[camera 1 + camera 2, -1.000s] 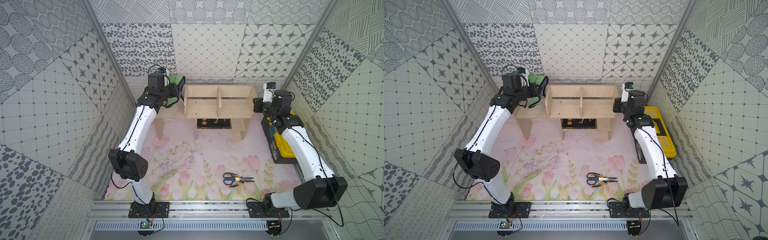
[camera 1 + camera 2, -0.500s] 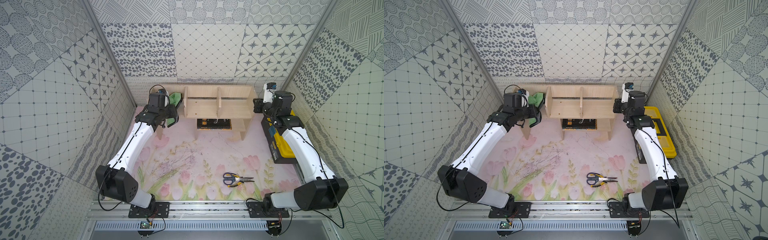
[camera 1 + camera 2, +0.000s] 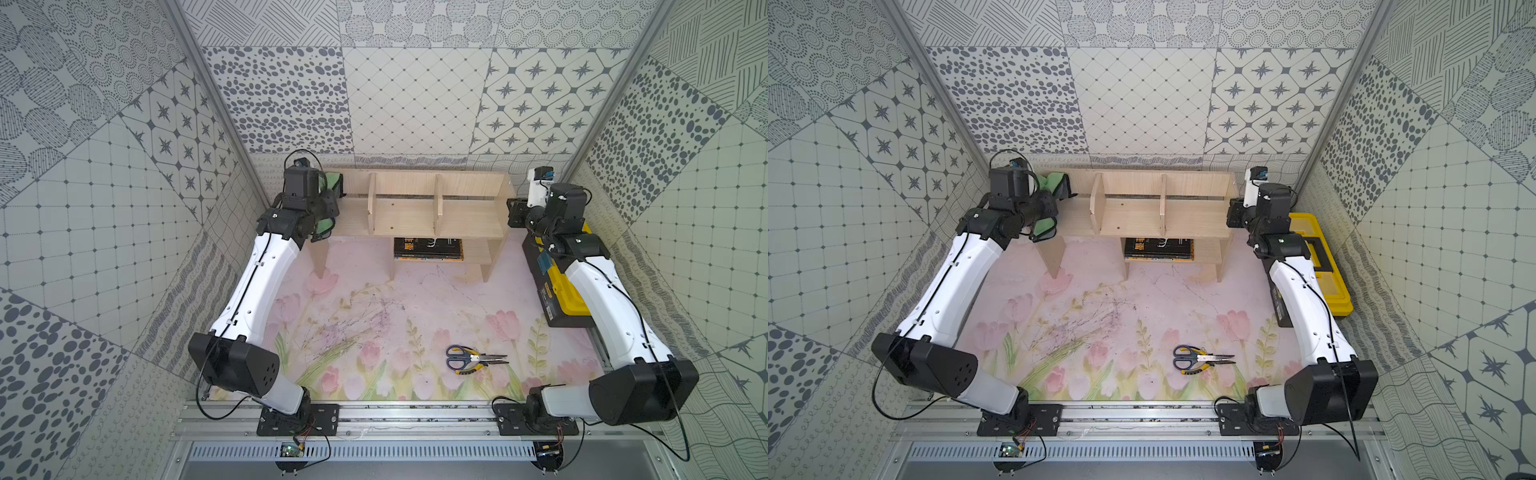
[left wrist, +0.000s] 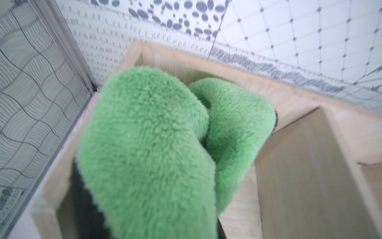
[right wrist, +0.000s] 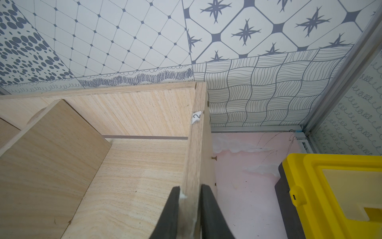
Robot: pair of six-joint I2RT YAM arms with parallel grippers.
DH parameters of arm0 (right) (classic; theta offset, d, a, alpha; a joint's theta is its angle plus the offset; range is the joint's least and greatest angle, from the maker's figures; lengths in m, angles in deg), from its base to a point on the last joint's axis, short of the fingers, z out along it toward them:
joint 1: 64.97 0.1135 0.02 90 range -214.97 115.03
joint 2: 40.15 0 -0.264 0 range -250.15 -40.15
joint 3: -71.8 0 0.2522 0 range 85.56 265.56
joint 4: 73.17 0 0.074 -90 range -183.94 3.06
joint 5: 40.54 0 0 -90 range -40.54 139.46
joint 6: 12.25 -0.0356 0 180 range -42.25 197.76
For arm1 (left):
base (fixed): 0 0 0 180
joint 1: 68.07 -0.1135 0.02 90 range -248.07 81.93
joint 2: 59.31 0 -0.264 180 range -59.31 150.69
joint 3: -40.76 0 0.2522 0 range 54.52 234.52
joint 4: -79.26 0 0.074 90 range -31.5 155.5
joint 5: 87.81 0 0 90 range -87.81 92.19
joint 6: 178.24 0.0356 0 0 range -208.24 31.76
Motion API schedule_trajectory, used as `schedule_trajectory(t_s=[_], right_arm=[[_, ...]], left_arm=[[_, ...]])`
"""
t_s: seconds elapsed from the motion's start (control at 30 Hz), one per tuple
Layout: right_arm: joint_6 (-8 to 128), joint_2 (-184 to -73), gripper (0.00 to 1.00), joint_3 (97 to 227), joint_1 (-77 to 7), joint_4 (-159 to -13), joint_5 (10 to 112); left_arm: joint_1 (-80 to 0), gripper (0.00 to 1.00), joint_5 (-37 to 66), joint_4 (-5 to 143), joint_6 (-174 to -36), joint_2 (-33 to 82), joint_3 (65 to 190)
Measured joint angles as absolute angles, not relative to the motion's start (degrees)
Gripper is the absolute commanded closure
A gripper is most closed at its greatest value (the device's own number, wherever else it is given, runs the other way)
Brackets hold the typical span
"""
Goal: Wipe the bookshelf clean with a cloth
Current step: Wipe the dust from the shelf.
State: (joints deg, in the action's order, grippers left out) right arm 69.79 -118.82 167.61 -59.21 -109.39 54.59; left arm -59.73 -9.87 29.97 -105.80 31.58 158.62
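The left gripper was clamped on the cloth, bunched over the left end bay of the shelf. The right gripper pinched the shelf's right side panel. A hard swipe could pull the shelf out of that thin pinch, or snag the cloth on a divider.

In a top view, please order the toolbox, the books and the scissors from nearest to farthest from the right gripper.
1. Toolbox, just beside the right gripper, at the right side.
2. Books, on the bookshelf's small lower shelf.
3. Scissors, on the mat toward the front.
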Motion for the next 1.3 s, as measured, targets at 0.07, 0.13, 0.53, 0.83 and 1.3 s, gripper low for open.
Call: schedule_trajectory(t_s=[0.07,0.13,0.53,0.83,1.3], right_arm=[[69.79,-118.82,1.0,167.6,-59.21,-109.39,54.65],[69.79,-118.82,1.0,167.6,-59.21,-109.39,54.72],[69.81,-118.82,1.0,167.6,-59.32,-109.39,55.04],[69.81,-118.84,1.0,167.6,-59.45,-109.39,55.44],[69.81,-118.84,1.0,167.6,-59.47,-109.39,55.5]], left_arm=[[-60.71,1.0,-11.03,29.38,-105.67,33.5,164.02],[-61.83,1.0,-12.29,28.99,-105.52,35.05,168.61],[-67.27,1.0,-14.65,25.84,-104.84,43.05,180.34],[-62.09,1.0,-3.83,28.03,-105.21,46.07,179.6],[-53.67,1.0,5.43,35.13,-102.09,38.64,164.17]])
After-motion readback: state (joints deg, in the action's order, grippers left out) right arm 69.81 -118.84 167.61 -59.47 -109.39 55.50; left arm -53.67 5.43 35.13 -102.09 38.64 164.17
